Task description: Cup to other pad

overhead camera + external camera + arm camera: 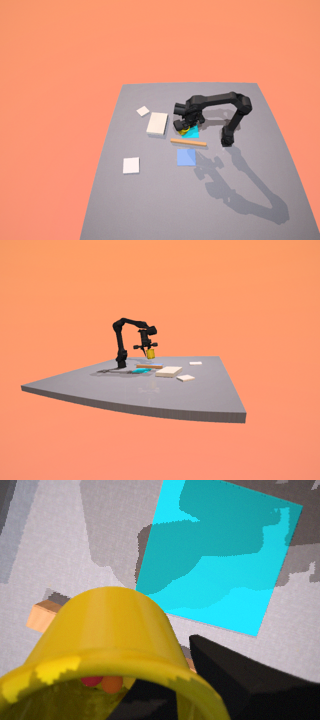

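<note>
The yellow cup (182, 132) (150, 353) (110, 625) is in the air, well above the table, tilted slightly in the exterior view. My gripper (146, 352) (175, 680) is shut on the cup's wall, with one finger inside the cup and one outside. A red marble (91, 681) and an orange marble (112, 684) show inside; the rest of the inside is hidden. The cyan pad (193, 133) (140, 370) (240, 600) lies below; in the top view the cup overlaps its left edge. The blue pad (184, 159) (157, 364) lies beyond the wooden bar, with nothing on it.
The orange wooden bar (188, 142) (149, 366) (42, 616) lies between the two pads. A thick cream block (157, 123) (168, 371) lies left of the cyan pad in the top view. Two thin white tiles (142, 111) (131, 165) (185, 378) (195, 363) lie farther out.
</note>
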Tool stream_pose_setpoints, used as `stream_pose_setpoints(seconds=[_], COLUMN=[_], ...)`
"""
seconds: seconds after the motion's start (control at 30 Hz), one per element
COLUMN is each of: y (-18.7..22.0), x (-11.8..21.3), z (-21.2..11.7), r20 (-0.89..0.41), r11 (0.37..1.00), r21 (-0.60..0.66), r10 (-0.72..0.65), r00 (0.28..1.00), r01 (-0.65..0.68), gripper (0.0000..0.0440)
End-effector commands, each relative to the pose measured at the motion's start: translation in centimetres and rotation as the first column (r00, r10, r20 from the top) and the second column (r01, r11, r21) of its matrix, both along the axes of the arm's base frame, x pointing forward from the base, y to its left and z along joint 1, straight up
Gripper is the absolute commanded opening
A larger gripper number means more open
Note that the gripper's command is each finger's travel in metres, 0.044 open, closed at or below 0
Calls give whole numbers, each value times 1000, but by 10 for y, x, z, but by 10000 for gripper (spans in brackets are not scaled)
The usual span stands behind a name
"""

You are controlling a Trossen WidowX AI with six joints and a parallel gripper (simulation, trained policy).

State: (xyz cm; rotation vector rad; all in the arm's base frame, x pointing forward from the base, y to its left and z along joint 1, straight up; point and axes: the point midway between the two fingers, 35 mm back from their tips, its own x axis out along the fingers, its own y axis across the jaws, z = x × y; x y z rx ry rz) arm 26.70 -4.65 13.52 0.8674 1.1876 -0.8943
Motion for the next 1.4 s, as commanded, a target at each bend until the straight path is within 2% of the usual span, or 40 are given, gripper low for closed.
stream_pose_setpoints(seconds=[0.0,0.63,1.07,1.23,1.37], y=[-9,-39,-48,-52,-56], x=[-3,-21,-40,-42,-37], z=[-6,-39,-65,-71,-65], r20=[3,17,6,24,76], r11=[1000,994,989,987,985], r21=[-6,-17,-24,-31,-29], r10=[-17,-106,-148,-158,-168], r00=[1000,994,989,987,983], r01=[17,107,148,159,171], gripper=[0,4,43,85,166])
